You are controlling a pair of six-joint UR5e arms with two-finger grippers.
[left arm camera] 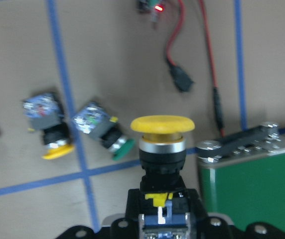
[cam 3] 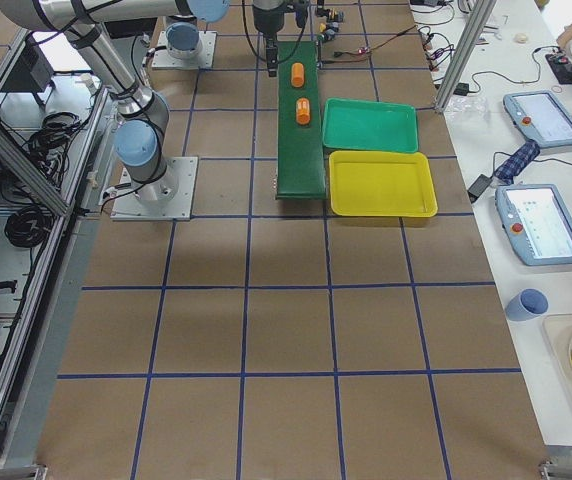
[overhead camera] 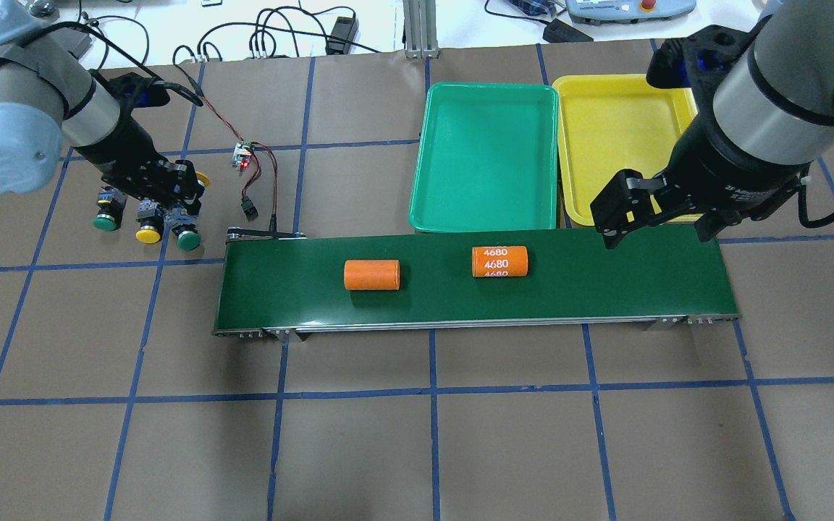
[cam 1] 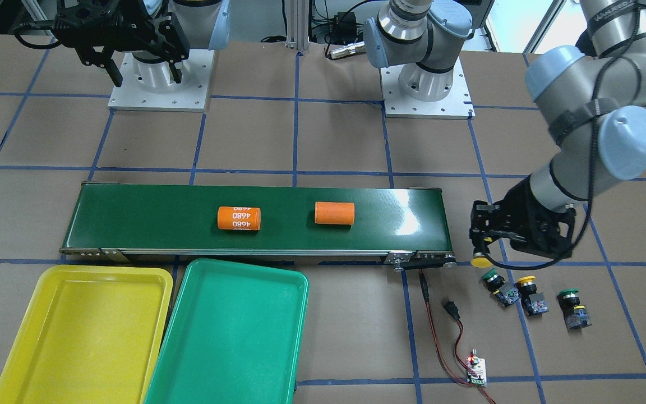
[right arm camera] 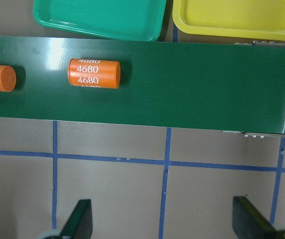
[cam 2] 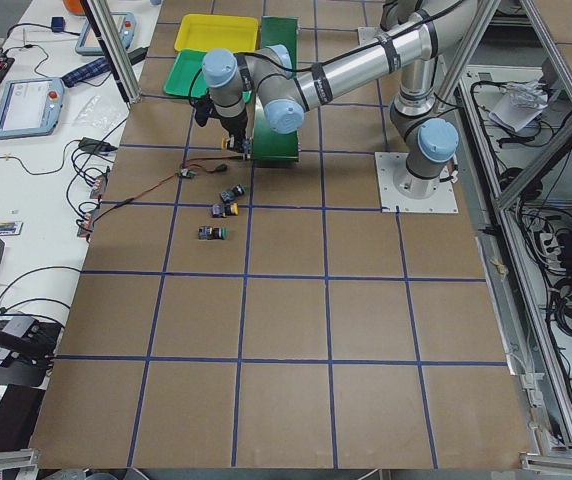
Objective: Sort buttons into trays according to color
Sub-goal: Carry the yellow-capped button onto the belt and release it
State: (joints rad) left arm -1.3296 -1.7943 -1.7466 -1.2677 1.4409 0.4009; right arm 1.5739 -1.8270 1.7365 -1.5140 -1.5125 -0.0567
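My left gripper is shut on a yellow-capped button and holds it a little above the table, cap pointing outward, just off the conveyor's end. Three more buttons lie on the table beside it: a green one, a yellow one and another green one. The yellow tray and the green tray sit side by side, both with nothing in them. My right gripper hangs open and holds nothing, above the conveyor's other end near the yellow tray.
A long dark-green conveyor belt carries two orange cylinders. A small circuit board with red and black wires lies between the belt's end and the buttons.
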